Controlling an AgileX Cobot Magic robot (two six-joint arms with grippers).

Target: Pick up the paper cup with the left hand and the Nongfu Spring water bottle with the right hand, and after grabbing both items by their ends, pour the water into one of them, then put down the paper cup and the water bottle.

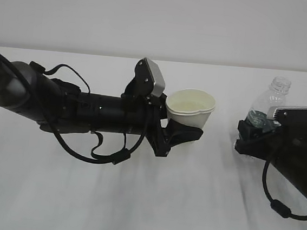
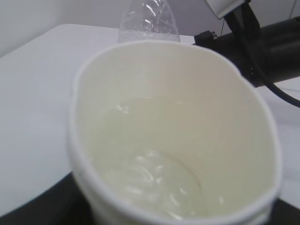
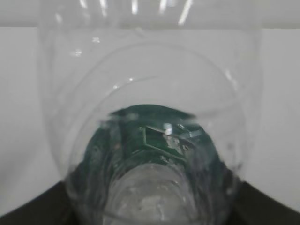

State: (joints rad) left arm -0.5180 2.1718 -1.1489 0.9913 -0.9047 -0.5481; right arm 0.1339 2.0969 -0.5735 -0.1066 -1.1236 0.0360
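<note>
The left hand [image 1: 180, 129] gripped the paper cup [image 1: 190, 110] by its lower part, squeezing the rim out of round above the white table [image 1: 188, 205]; a little water [image 2: 150, 180] lay in its bottom. Well apart on the right, the right hand [image 1: 260, 137] clasped the Nongfu Spring water bottle [image 1: 268, 107] low down, upright, its capless neck uppermost.

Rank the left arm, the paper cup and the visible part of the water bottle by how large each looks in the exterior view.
1. Left arm, by far the largest.
2 and 3. Paper cup and water bottle look much alike; the right gripper hides the bottle's lower part, so I leave them unranked.
</note>
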